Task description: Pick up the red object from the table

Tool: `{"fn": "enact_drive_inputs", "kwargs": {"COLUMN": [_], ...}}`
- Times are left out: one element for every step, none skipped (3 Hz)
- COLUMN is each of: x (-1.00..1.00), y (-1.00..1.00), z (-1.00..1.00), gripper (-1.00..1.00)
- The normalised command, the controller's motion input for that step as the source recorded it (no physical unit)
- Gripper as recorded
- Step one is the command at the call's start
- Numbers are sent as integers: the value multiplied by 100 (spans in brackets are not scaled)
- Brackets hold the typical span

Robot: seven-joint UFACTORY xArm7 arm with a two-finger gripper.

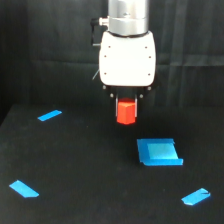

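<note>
Blue tape strips [24, 189] are lying on the table [75, 160] up front. Behind them the gripper [126, 102] is pinching the red block [126, 112], seemingly hanging clear above the table beside a blue square [158, 151], so the pickup is looking essentially done.

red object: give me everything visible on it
The red object is a small red-orange faceted block, hexagonal-looking and matte, narrower than the white gripper body above it. It stands upright directly under the gripper, its top tucked between the dark fingers. It appears lifted clear of the black table, though contact below is hard to judge. The blue square piece lies apart, toward the exterior view's right.
</note>
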Motion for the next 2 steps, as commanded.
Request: {"fn": "enact_drive_inputs", "kwargs": {"x": [6,5], "y": [5,4], "z": [4,-2], "gripper": [-93,-100]}}
